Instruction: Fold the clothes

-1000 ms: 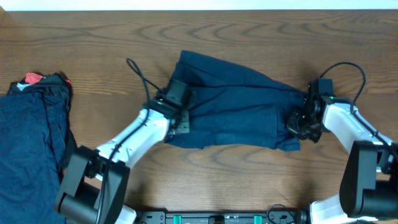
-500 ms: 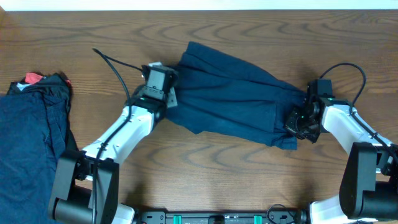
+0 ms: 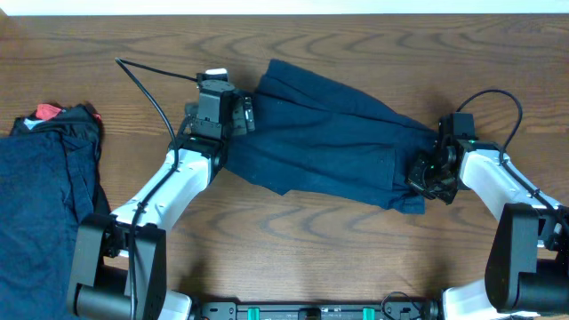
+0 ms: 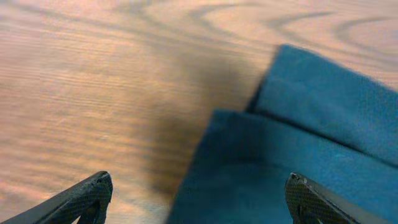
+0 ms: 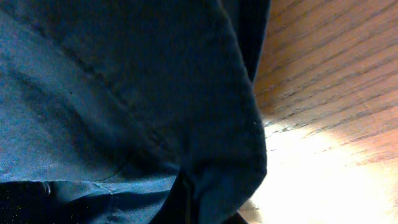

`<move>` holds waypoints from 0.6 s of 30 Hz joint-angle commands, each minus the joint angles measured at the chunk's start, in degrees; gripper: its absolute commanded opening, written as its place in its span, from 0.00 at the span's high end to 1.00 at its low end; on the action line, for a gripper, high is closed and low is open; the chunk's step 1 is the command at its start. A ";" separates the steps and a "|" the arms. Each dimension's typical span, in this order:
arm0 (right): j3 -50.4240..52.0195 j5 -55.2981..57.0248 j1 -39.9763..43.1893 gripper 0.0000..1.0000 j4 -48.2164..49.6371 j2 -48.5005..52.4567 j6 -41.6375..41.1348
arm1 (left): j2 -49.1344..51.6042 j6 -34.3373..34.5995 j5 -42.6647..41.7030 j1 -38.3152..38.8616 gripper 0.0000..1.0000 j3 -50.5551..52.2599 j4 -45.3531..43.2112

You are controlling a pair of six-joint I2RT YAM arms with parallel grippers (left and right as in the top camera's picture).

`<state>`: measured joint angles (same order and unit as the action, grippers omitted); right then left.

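Your left end effector (image 3: 242, 114) stands with its fingers wide apart at the far left corner of the dark navy-blue wrinkled fabric garment (image 3: 329, 142), gripping nothing. Your right end effector (image 3: 420, 176) is closed and clamped on the garment's near right end, where the cloth bunches.

The garment lies in the middle of the brown wood-grain bench (image 3: 293, 258), running from far left to near right. It is flattened but creased, with a fold line across its upper part and a ragged near edge.

At the left edge of the bench, right beside your left arm, sits a pile of dark navy-blue fabric clothes (image 3: 44, 196) with a red fabric piece (image 3: 49, 113) showing at its far end.

Only the left wrist view shows the two fingertips (image 4: 93, 190) spread, with the garment's (image 4: 298, 143) layered corner edge between them and bare bench (image 4: 74, 93) to the left. In the right wrist view the garment (image 5: 124, 93) fills the picture, a seam crossing it, with sunlit bench (image 5: 323, 93) at the right. You cannot make out the fingers there.
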<state>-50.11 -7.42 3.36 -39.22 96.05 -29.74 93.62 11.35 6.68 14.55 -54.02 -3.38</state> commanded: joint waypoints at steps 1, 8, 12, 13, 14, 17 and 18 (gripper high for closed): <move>0.83 2.84 -0.26 0.92 -0.52 -0.15 0.48 | 2.03 -2.32 -8.70 -1.86 0.10 -0.87 -1.51; 0.81 1.70 -0.28 0.77 -1.95 -0.15 1.79 | 10.73 -2.32 -17.66 -4.68 0.10 -4.66 -2.38; 0.81 0.74 -0.28 0.64 -2.36 -0.17 2.60 | 13.31 -2.32 -18.40 -4.66 0.10 -6.45 -3.91; 0.81 0.76 -0.28 0.64 -2.56 -0.15 2.60 | 13.86 -2.34 -19.23 -4.66 0.10 -7.06 -4.35; 0.81 0.74 -0.31 0.64 -2.69 -0.15 2.60 | 14.29 -2.34 -20.09 -4.68 0.10 -7.45 -4.96; 0.81 0.74 -0.33 0.79 -3.23 -0.17 2.60 | 15.08 -2.32 -21.05 -4.57 0.42 -8.20 -7.63; 0.81 0.74 -0.33 0.85 -3.39 -0.15 2.60 | 15.23 -2.29 -21.07 -4.55 0.57 -8.26 -8.48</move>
<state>-50.06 -7.07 3.36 -41.98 96.05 -27.62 108.01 10.09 -12.32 9.87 -60.29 -10.63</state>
